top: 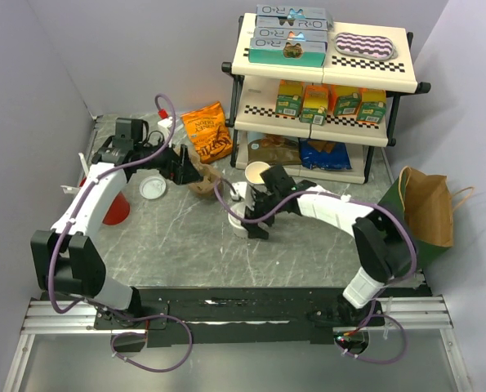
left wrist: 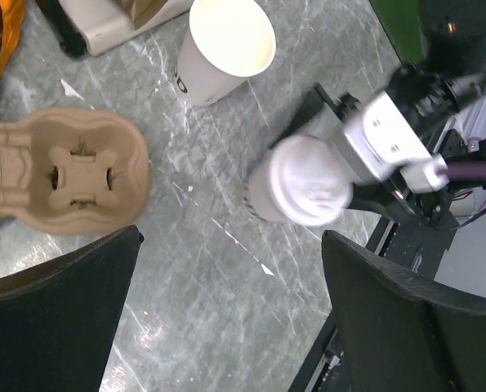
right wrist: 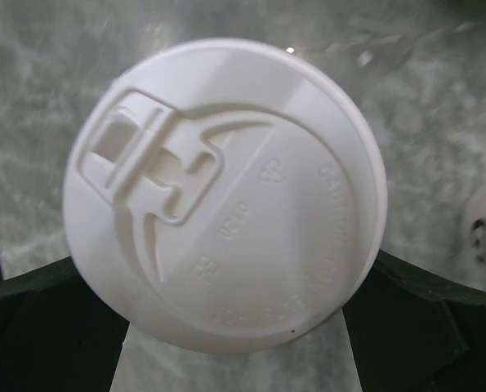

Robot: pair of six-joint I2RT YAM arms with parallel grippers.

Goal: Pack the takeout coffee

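The left gripper [top: 184,166] hung with its fingers spread wide and empty, just beside the pulp carrier [top: 203,180]. Further right, the takeout coffee [top: 238,219], lid on, stood mid-table, between the open fingers of the right gripper [top: 253,214].

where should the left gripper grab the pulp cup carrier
Probably the slotted centre web of the cup carrier, from straight above with the left gripper: it lies flat, wells up, and the centre is narrower than the broad outer rim.
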